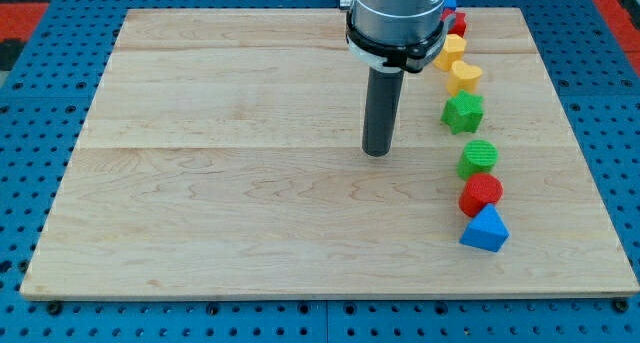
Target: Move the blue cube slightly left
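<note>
A blue block (451,0) peeks out at the view's top, mostly hidden behind the arm's body (395,18); its shape cannot be made out. My tip (377,154) rests on the wooden board (230,183) near its middle. It is well below and to the left of that blue block and touches no block. A blue triangular block (485,231) lies at the lower right, far from the tip.
A column of blocks runs down the board's right side: a red block (459,24), a yellow block (451,51), a yellow heart (466,76), a green star (463,113), a green cylinder (479,158) and a red block (481,193).
</note>
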`<act>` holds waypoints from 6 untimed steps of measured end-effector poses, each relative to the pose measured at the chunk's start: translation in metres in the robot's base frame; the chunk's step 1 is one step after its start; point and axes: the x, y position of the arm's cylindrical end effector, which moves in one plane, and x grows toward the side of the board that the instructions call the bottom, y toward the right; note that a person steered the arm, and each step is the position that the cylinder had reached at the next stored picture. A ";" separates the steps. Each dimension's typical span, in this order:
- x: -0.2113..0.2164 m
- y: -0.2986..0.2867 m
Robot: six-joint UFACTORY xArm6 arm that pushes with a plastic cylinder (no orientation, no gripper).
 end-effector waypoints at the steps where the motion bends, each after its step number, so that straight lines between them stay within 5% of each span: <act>1: 0.017 0.006; 2: 0.101 0.046; 3: 0.159 0.156; 4: 0.170 0.183; 5: 0.145 0.238; 6: 0.057 0.245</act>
